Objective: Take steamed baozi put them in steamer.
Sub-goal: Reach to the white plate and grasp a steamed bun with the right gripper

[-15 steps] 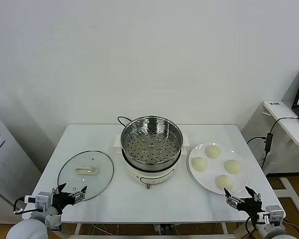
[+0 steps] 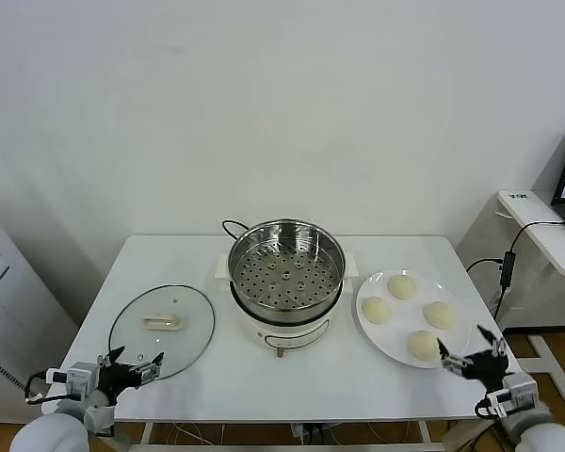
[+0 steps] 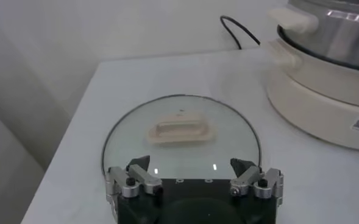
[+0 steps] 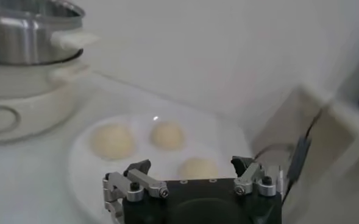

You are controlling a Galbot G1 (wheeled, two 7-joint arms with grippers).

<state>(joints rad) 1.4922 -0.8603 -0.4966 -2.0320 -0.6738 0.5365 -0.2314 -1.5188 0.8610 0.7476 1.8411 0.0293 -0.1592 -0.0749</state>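
Now your right gripper (image 2: pixel 473 359), open and empty, hovers beside plate (image 2: pixel 381 344) holding four baozi (image 2: pixel 377 310); steamer (image 2: pixel 285 268) left of it. Left gripper (image 2: pixel 132 364), open, parked by glass lid (image 2: pixel 162 325).

Steamer (image 2: pixel 285 275) at tabletop (image 2: pixel 169 264) centre, mouth uncovered, reachable from above. Glass lid (image 2: pixel 161 325) flat to its left; plate (image 2: pixel 377 334) with baozi (image 2: pixel 401 286) close to its right. Bare tabletop strip in front.

fourth baozi (image 2: pixel 422 346) hidden in right wrist view
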